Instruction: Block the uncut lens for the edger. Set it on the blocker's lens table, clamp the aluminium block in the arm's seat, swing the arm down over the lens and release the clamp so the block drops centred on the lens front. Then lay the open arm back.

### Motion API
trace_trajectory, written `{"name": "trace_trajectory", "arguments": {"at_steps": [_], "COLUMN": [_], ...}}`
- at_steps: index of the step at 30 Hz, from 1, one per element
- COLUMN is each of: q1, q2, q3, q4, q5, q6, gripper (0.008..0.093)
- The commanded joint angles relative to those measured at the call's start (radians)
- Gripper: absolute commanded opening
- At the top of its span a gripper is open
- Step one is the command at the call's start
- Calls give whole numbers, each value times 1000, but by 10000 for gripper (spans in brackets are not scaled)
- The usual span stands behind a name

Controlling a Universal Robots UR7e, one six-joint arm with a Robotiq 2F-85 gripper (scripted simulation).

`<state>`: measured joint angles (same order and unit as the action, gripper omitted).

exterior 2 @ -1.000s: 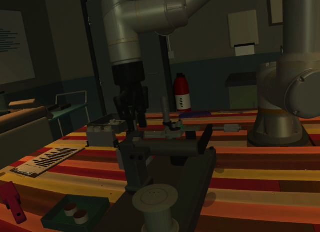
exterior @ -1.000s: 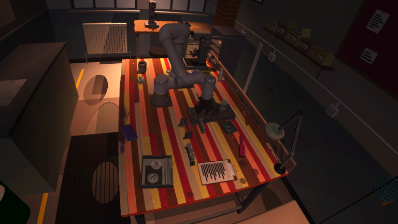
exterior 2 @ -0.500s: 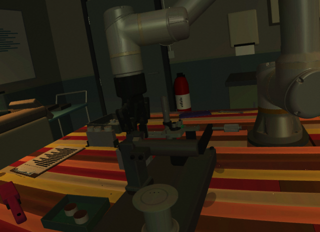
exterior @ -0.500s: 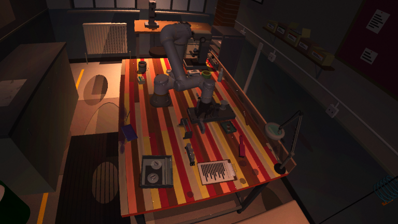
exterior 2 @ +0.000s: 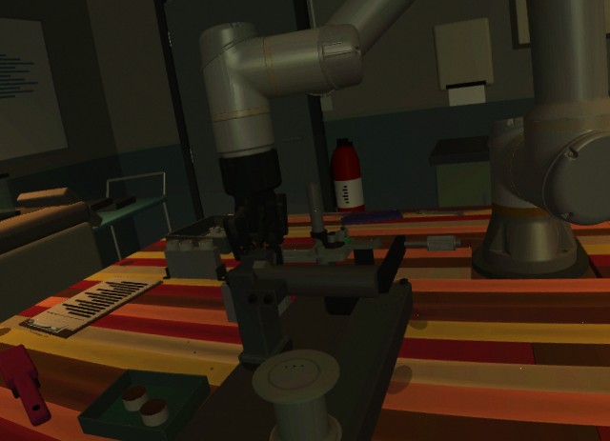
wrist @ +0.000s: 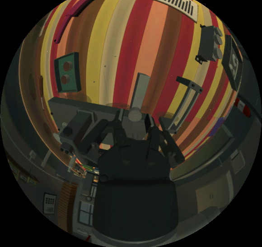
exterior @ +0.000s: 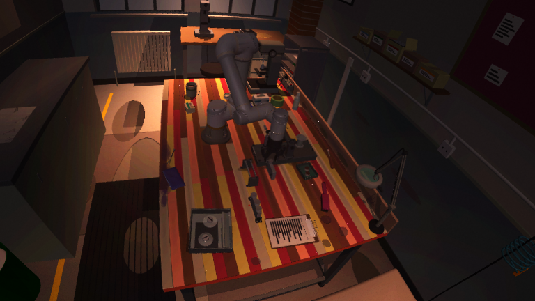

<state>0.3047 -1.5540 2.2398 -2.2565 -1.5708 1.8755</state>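
Observation:
The far end of the blocker's swing arm (exterior 2: pixel 315 279) is hidden behind my gripper (exterior 2: pixel 256 252), which hangs open and empty over the arm's seat end, with a round knurled block face (wrist: pixel 135 115) showing between the fingers in the wrist camera. The arm lies level on its post (exterior 2: pixel 258 318) above the dark blocker base (exterior: pixel 284 154). The round lens table (exterior 2: pixel 295 377) stands at the base's near end, a pale disc on its top; I cannot tell whether that is the lens. A green tray (exterior 2: pixel 143 404) to the left holds two round blocks (exterior 2: pixel 145 406).
A grey tray (exterior: pixel 210 230) with two discs sits near the bench's front-left edge. A toggle clamp fixture (exterior 2: pixel 340 242) stands behind the blocker. A printed card (exterior: pixel 291 230), a maroon tool (exterior: pixel 325 197) and a desk lamp (exterior: pixel 375 187) lie toward the front and right edge.

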Motion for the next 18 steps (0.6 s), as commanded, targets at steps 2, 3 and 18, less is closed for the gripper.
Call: {"name": "trace_trajectory", "arguments": {"at_steps": [2, 3, 18], "q1": [0, 0, 0], "q2": [-1, -1, 0], "q3": [-1, -1, 0], "q4": [0, -1, -1], "q5": [0, 0, 0], "q6": [0, 0, 0], "gripper": [560, 560, 370]}}
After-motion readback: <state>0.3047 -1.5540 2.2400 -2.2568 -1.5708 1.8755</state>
